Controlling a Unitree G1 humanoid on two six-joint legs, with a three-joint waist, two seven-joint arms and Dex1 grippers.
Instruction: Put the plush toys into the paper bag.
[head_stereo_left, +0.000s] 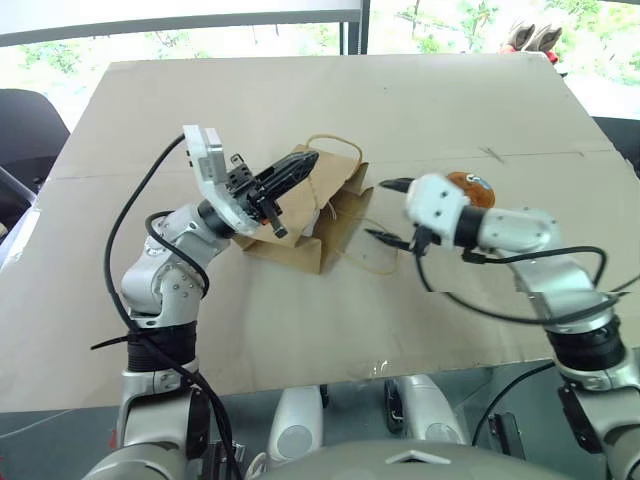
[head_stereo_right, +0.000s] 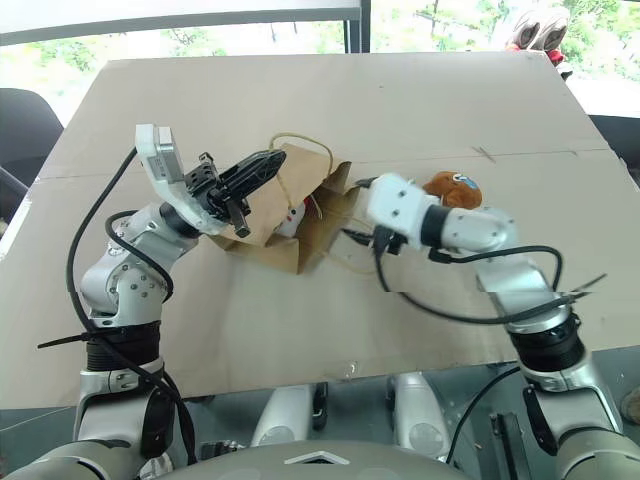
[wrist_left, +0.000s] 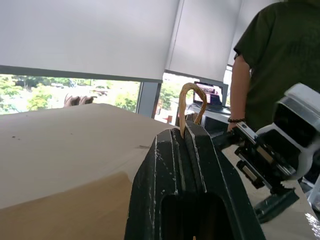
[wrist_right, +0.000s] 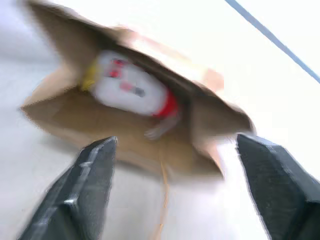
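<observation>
Right wrist view: right gripper gapes before crumpled kraft paper bag; left gripper pinches its twisted handle.

A flat tan cardboard-covered table carries a brown kraft paper bag near its middle and a brown-orange plush toy to the right.

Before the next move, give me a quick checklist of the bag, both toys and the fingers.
1. Paper bag mouth held open: ok, the left gripper is shut on a handle.
2. White toy inside the bag: ok.
3. Brown toy in the bag: not ok, it lies on the table behind the right arm.
4. Right gripper fingers open and holding nothing: ok.
</observation>
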